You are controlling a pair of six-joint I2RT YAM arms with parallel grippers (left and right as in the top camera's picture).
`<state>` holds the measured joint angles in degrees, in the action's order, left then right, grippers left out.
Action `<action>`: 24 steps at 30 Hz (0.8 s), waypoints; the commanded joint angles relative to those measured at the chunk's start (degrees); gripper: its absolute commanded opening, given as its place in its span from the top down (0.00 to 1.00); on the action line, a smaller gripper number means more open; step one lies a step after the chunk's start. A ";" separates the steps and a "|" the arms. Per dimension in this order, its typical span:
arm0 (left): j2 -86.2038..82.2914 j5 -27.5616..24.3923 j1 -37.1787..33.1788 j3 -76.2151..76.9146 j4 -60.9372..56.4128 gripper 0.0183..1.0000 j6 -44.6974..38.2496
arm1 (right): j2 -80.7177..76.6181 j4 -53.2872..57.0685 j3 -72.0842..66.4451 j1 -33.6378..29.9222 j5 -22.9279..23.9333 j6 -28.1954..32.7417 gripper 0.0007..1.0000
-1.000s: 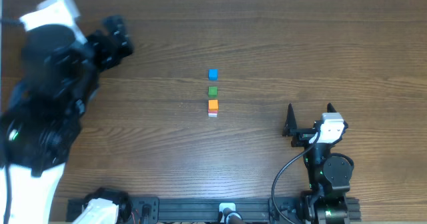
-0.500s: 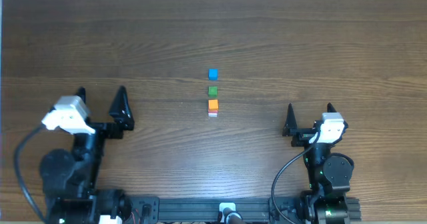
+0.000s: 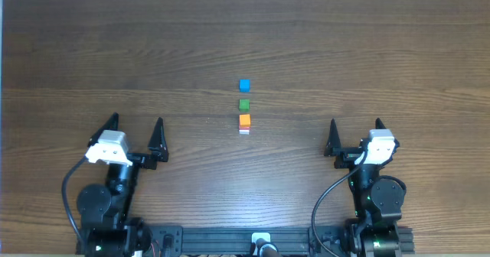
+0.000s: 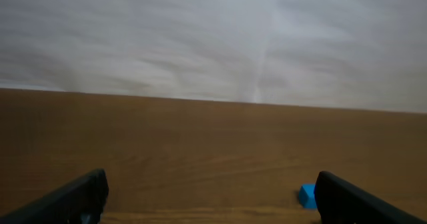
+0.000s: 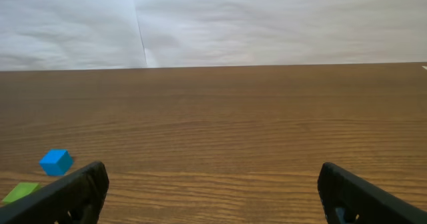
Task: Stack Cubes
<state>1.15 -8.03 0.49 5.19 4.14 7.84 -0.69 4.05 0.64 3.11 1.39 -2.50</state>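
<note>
Three small cubes lie in a line down the middle of the wooden table: a blue cube (image 3: 244,85) farthest from the arms, a green cube (image 3: 244,104) in the middle, and an orange cube (image 3: 244,121) nearest, sitting on something white. My left gripper (image 3: 136,127) is open at the lower left, well clear of the cubes. My right gripper (image 3: 355,129) is open at the lower right, also apart from them. The blue cube (image 4: 307,196) shows in the left wrist view. In the right wrist view I see the blue cube (image 5: 55,161) and the green cube (image 5: 20,191).
The wooden table (image 3: 367,50) stretches bare around the cubes. A pale wall (image 5: 267,24) rises behind the table's far edge. A black rail (image 3: 253,238) with both arm bases runs along the near edge.
The left arm has swung down from high at the upper left and settled low at the lower left, gripper open. The right arm and the cubes have not moved.
</note>
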 commanded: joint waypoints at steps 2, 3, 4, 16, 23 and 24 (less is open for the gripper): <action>-0.98 -3.54 -0.39 -3.08 -0.63 0.00 -1.88 | 0.42 0.07 -0.35 0.35 -0.31 0.44 0.01; -0.98 -3.54 -0.39 -3.43 -0.76 0.00 -1.86 | 0.42 0.07 -0.35 0.35 -0.28 0.44 0.01; -0.96 -3.54 -0.39 -3.85 -0.83 0.00 -1.86 | 0.42 0.07 -0.35 0.35 -0.28 0.44 0.01; -0.98 -3.93 -0.39 -4.85 -0.92 0.00 -1.22 | 0.42 0.07 -0.35 0.35 -0.28 0.44 0.01; -0.76 -3.93 -0.39 -4.85 -0.92 0.00 -1.22 | 0.42 0.07 -0.35 0.35 -0.28 0.44 0.01; -0.76 -3.93 -0.39 -4.85 -0.92 0.00 -1.22 | 0.42 0.07 -0.35 0.35 -0.28 0.44 0.01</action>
<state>0.82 -11.18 0.45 0.80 3.57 7.07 -0.69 4.03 0.64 3.11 1.39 -2.52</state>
